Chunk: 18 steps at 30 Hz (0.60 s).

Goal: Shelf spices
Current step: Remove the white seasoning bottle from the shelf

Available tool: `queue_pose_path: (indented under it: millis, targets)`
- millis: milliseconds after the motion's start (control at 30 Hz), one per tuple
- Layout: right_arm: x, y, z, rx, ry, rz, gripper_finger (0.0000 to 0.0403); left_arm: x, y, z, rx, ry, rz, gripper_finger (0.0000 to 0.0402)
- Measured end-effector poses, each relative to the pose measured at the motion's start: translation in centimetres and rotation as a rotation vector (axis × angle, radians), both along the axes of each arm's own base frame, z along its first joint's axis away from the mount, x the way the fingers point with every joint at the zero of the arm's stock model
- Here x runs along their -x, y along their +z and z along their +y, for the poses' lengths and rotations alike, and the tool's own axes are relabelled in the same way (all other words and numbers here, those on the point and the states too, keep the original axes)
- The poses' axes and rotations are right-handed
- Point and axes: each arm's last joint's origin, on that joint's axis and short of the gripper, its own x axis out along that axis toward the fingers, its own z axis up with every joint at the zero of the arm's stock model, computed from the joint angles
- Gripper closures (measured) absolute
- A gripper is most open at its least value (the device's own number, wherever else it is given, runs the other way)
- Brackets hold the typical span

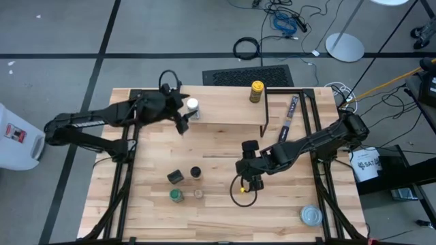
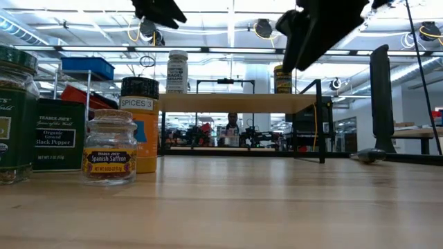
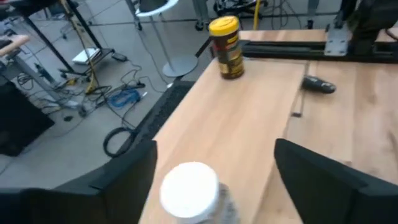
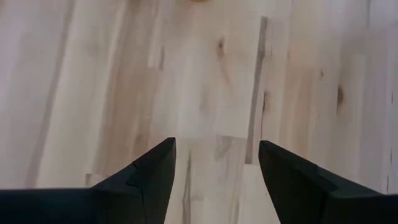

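Up on the shelf (image 1: 231, 109), the white-lidded jar (image 1: 193, 107) stands between the spread fingers of the left claw (image 3: 214, 171), which do not touch it. Along the same plank stands the yellow-lidded jar (image 1: 257, 91). Over bare bench (image 1: 218, 146), the right claw (image 4: 216, 163) hangs open, gripping nothing. Four more spices (image 1: 184, 184) stand grouped near the front-left.

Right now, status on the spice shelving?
Left gripper open around white-lidded jar on wooden shelf. Right gripper open, empty, over table. Yellow-lidded jar shelved.
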Motion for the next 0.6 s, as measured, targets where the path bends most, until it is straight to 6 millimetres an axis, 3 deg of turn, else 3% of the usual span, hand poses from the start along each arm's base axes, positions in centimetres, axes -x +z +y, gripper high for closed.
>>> queue_pose_path:
  millis: [267,600]
  targets:
    - [-0.7,-1.1,-2.1,0.012,-0.031,-0.026,0.0186,1.1,-0.4,3.3,0.097,-0.057,0.018,0.0038]
    - [-1.0,-1.2,-2.7,-0.002,-0.042,-0.032,0.0186,1.0,-1.2,3.9,0.150,-0.144,0.071,0.0038]
